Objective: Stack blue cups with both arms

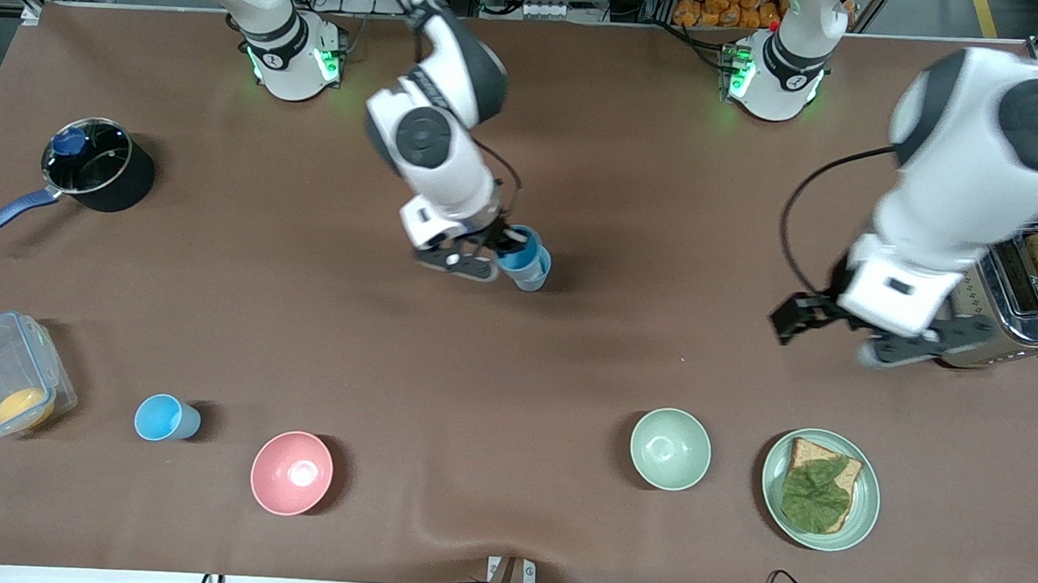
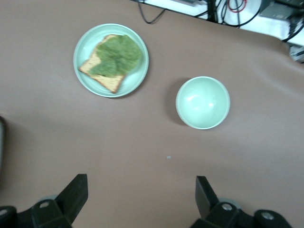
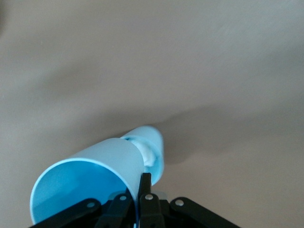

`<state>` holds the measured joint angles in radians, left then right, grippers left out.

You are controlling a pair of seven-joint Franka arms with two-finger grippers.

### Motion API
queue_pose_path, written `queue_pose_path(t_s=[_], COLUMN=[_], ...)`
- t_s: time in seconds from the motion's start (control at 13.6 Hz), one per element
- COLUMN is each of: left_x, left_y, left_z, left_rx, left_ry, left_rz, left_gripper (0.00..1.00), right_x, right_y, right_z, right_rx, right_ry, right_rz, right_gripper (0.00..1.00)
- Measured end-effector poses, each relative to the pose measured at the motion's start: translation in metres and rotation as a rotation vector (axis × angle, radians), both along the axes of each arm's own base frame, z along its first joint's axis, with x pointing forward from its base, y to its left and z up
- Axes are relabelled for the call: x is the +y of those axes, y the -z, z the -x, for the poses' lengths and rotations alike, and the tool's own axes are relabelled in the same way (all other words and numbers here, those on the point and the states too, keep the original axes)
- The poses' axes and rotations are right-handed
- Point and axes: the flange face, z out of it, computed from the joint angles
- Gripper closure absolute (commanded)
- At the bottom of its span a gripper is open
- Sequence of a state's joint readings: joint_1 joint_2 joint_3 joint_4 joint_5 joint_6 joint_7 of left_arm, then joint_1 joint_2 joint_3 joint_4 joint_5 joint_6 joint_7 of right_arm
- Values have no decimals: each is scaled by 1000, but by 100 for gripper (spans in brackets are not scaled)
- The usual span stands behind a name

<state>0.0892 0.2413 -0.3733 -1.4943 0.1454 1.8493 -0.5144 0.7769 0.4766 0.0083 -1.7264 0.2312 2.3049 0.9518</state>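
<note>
Here my right gripper (image 1: 496, 253) clamps a light, stiff, slippery blue cup (image 1: 521, 249) by its rim mid-table, over another; left gripper (image 1: 837, 330) moves, jaws apart, near the toaster (image 1: 1020, 304).

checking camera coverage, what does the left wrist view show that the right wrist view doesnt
Only the left wrist view shows the plate with leaf-topped toast, the pale green bowl and the open left gripper over bare table. Only the right wrist view shows the right gripper shut on the rim of a blue cup, with a second blue cup just under it. Both show the brown table.
</note>
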Motion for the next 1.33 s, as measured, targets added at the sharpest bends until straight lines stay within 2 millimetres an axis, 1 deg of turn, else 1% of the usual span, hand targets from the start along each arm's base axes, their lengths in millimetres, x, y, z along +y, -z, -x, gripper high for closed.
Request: queue_pose_path(t_s=[0.07,0.15,0.3,0.44,0.52,0.66,0.74,0.81,0.89,0.96,1.18,1.33], left_x=[17,33,66,93,103,111,111,109,108,108,106,103], left_y=[-8,-17,-37,-54,-60,-63,-63,-61,-60,-59,-55,-53], left_z=[3,7,19,29,32,35,36,37,39,40,42,43], left_rx=[12,24,49,58,56,63,73,84,93,105,122,131], left_ry=[37,69,99,115,118,112,112,115,117,116,118,119], left_rz=[-23,-46,-78,-83,-80,-66,-66,-66,-67,-67,-52,-24], left_gripper=[0,0,0,0,0,0,0,0,0,0,0,0], right_x=[8,10,4,0,0,-1,-1,-2,-2,-2,-3,-12], right_y=[11,16,16,17,19,20,20,21,22,22,20,13], right_z=[7,8,2,1,2,3,4,5,5,5,4,-7], right_rx=[3,4,-4,-6,-1,6,9,16,19,21,18,12], right_ry=[1,2,7,-3,-9,-16,-19,-21,-22,-23,-21,-10], right_rz=[7,12,23,46,57,68,74,80,83,85,84,91], right_gripper=[100,100,100,100,100,100,95,81,43,0,0,0])
